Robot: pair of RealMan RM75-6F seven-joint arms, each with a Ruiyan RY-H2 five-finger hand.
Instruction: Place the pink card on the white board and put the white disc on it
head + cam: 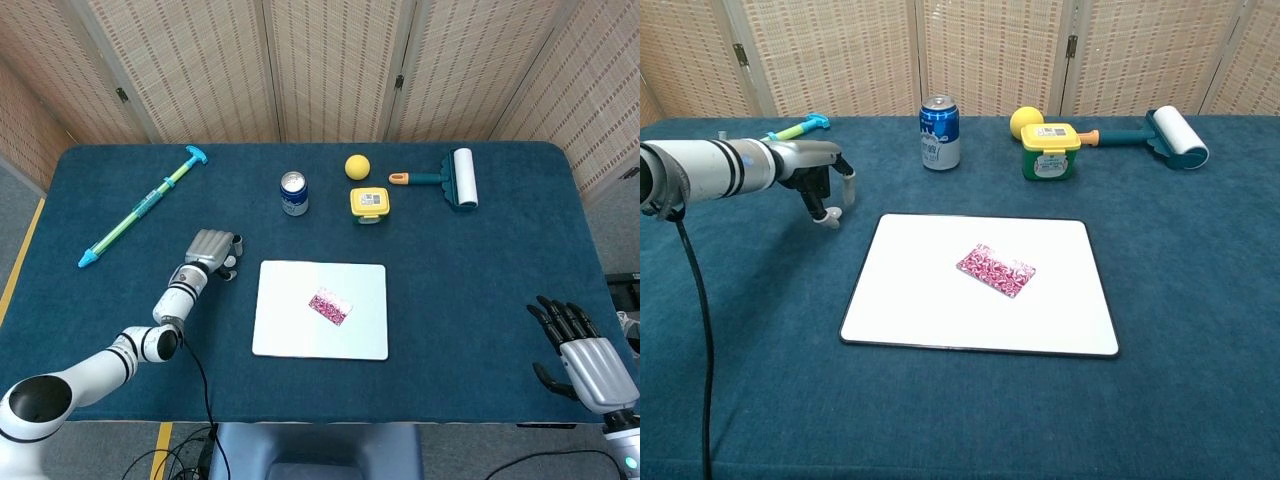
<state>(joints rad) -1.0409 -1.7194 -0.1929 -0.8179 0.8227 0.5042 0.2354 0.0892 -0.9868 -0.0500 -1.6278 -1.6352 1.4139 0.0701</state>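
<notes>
The pink card (996,270) already lies on the white board (920,290), and my left hand (212,252) — far nearer than my right hand (585,355), which is spread and empty — is curled down at the bench just left of the board, the white disc at its fingertips.

The blue-clothed surface (480,290) carries a white board (290,325) (near its middle), a drink can (293,193), yellow ball (357,166), yellow tub (368,204), lint roller (452,179) and water squirter (140,207).
</notes>
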